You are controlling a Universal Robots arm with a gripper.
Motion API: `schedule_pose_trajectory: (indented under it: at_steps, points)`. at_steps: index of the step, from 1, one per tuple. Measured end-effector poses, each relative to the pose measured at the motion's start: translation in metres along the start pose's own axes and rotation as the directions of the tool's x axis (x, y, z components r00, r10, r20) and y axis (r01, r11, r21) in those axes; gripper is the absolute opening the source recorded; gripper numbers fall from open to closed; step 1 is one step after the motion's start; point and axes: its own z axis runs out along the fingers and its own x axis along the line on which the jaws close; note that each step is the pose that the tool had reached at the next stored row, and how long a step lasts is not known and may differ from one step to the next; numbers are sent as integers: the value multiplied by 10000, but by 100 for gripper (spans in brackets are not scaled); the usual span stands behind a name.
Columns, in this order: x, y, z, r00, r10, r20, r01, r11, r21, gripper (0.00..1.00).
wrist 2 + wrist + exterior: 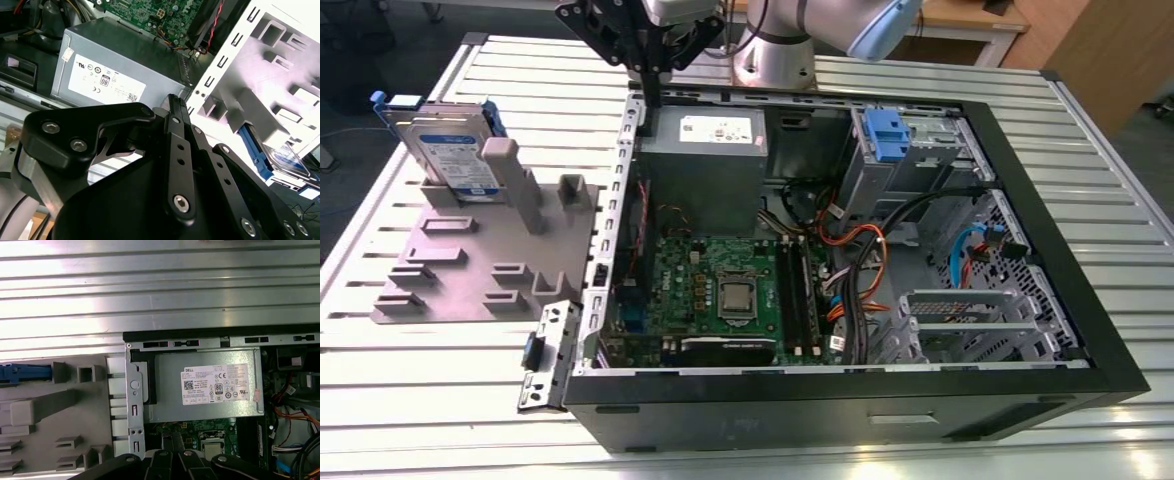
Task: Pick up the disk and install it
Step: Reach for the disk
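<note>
The disk (451,150) stands upright on its edge in a slot of the grey fixture (467,265) at the exterior view's left, silver with a white-and-blue label and blue rails. Its blue rail also shows in the first wrist view (25,373), and part of the disk (286,161) shows in the second wrist view. My gripper (646,72) hangs above the back left corner of the open computer case (1014,180), to the right of the disk and apart from it. Its black fingers (176,107) lie together, shut on nothing.
Inside the case are a grey power supply (707,150), a green motherboard (720,290), loose cables (867,260) and a metal drive cage (914,155) with a small blue latch (887,135). The case and fixture rest on a ribbed metal table (427,380).
</note>
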Motion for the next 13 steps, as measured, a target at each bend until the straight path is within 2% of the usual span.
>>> schedule_pose_trajectory:
  at_steps: [13]
  points:
    - [38,-3,2,10000,0,0,0,10000,0,11]
